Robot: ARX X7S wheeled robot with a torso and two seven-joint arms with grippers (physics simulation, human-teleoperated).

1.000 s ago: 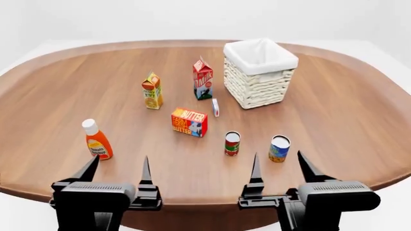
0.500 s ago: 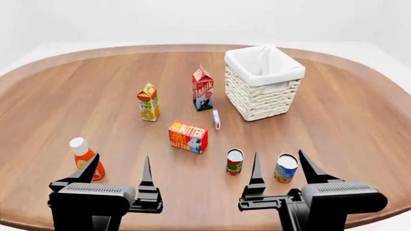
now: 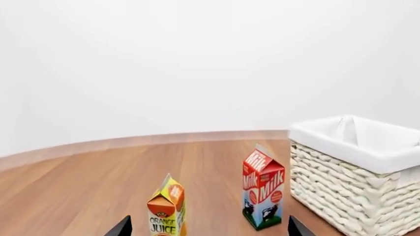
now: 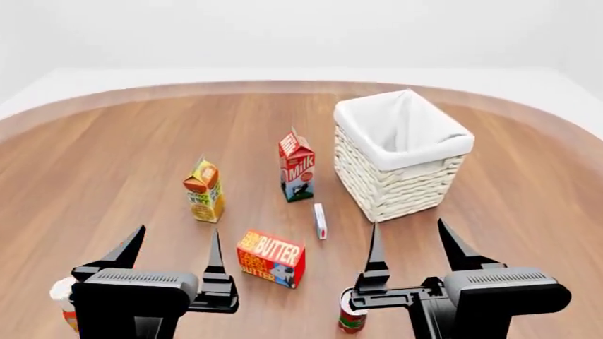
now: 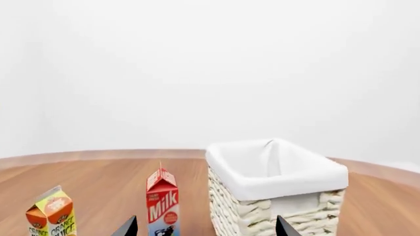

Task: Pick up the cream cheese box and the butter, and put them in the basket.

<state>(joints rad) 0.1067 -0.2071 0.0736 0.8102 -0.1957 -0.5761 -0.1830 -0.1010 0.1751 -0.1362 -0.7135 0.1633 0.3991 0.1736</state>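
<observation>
The cream cheese box (image 4: 320, 221), small, thin and white, stands on edge on the wooden table between the milk carton and the basket. The butter (image 4: 270, 258), a red-orange printed box, lies just in front of it. The white wicker basket (image 4: 402, 156) with cloth liner stands at the right; it also shows in the left wrist view (image 3: 357, 174) and the right wrist view (image 5: 276, 189). My left gripper (image 4: 174, 244) is open and empty, left of the butter. My right gripper (image 4: 410, 236) is open and empty, in front of the basket. Neither wrist view shows the cream cheese box or butter.
A milk carton (image 4: 296, 166) and an orange juice carton (image 4: 205, 191) stand behind the butter. A red can (image 4: 351, 314) stands by my right gripper's left finger. A ketchup bottle (image 4: 64, 300) is partly hidden behind my left gripper. The table's far edge curves behind.
The view has moved forward over the table: all objects have shifted down toward me in the head view. The blue can has left the view. Both grippers stay open.
</observation>
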